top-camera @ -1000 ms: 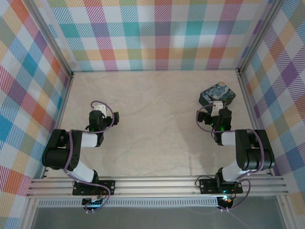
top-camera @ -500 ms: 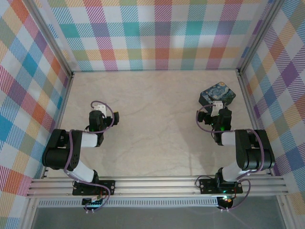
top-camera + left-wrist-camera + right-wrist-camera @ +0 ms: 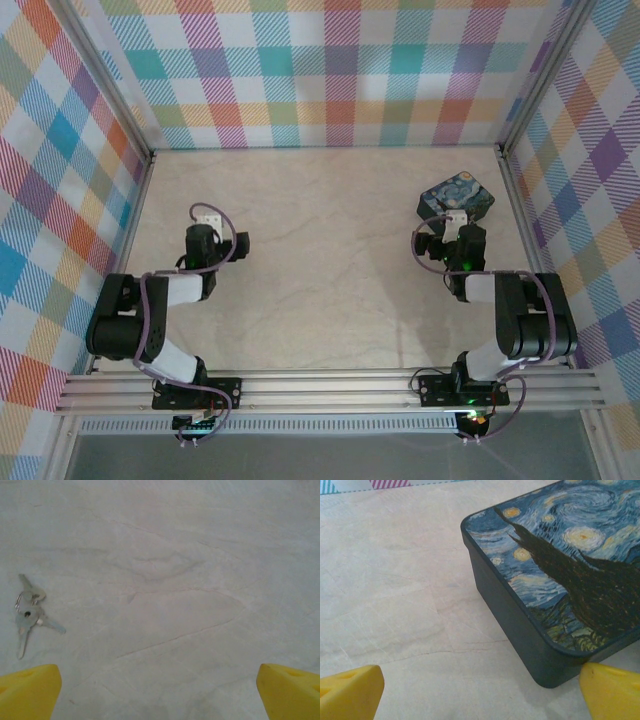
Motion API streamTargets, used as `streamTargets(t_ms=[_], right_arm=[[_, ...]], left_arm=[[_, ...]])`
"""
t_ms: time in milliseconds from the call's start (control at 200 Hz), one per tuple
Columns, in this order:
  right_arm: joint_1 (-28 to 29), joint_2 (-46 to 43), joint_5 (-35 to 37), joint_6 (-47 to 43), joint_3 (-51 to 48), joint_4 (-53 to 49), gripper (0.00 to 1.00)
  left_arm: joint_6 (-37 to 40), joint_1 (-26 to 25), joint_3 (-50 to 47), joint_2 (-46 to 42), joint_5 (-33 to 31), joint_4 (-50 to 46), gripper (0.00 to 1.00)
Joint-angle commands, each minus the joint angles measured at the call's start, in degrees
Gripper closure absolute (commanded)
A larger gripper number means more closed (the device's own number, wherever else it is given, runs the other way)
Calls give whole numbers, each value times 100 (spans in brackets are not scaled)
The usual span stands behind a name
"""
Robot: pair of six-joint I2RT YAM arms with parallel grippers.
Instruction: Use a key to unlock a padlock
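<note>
Wrist views: key point(image 3: 30, 612) lies flat on the desk point(image 3: 175, 555), well left of the tin point(image 3: 560, 580); left gripper point(image 3: 160, 692), also well left of it, is spread; right gripper point(image 3: 480, 690), likewise spread, faces the tin's corner.

There are three small keys point(image 3: 23, 622) on one little ring point(image 3: 19, 600), and they lie on one bench point(image 3: 170, 580). There is one blue tin point(image 3: 560, 575) with yellow swirls. There are two hands, the left hand point(image 3: 205, 221) and the right hand point(image 3: 458, 223), and each one has two yellow fingertips point(image 3: 30, 690).
</note>
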Motion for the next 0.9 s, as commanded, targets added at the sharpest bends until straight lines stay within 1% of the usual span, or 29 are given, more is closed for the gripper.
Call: streamTargets(t_ms=[0, 50, 125, 195, 240, 265, 345, 435, 505, 550, 590, 655, 710, 765, 785, 895], right_arm=[[-29, -603, 26, 28, 512, -1034, 0], [-50, -904, 98, 130, 657, -1405, 0], [-135, -1222, 115, 315, 1115, -2203, 0], [-265, -1138, 218, 447, 1857, -3257, 0], [-390, -960, 271, 590, 2316, -3834, 1], [-492, -868, 276, 733, 2525, -4003, 2], [-846, -501, 196, 1181, 3114, -4600, 5], [-1169, -111, 68, 1447, 3584, -5024, 8], [-1368, 265, 1, 1521, 3981, -5375, 9], [-1482, 512, -23, 1547, 4195, -5517, 9], [-1571, 709, -142, 1588, 4355, -5603, 9], [-1772, 1045, -496, 1682, 4547, -5613, 9], [-1869, 1298, -765, 1698, 4675, -5572, 10], [-1884, 1536, -849, 1649, 4866, -5679, 11], [-1884, 1596, -882, 1627, 4913, -5715, 11], [-1884, 1955, -1256, 1671, 5084, -5722, 14]], left_arm=[[110, 74, 562, -724, 369, -1012, 0], [28, 77, 799, -895, 172, -1410, 0], [-224, 93, 1372, -952, -59, -2440, 0], [-771, 128, 2120, -805, -403, -3569, 0], [-1011, 234, 2504, -649, -389, -4068, 0], [-1104, 308, 2639, -578, -266, -4241, 0], [-1333, 421, 2730, -543, 104, -4293, 0], [-1608, 412, 2641, -725, 293, -4224, 0], [-1798, 349, 2444, -920, 312, -4132, 0], [-1842, 236, 2343, -1039, 191, -4154, 0], [-1844, 88, 2333, -1090, -72, -4338, 0], [-1826, -115, 2377, -1089, -262, -4595, 0], [-1870, -293, 2389, -1088, -311, -4674, 0], [-1958, -446, 2336, -1125, -331, -4679, 1], [-2004, -516, 2329, -1145, -349, -4860, 1], [-2082, -903, 2355, -1161, -484, -5008, 1]])
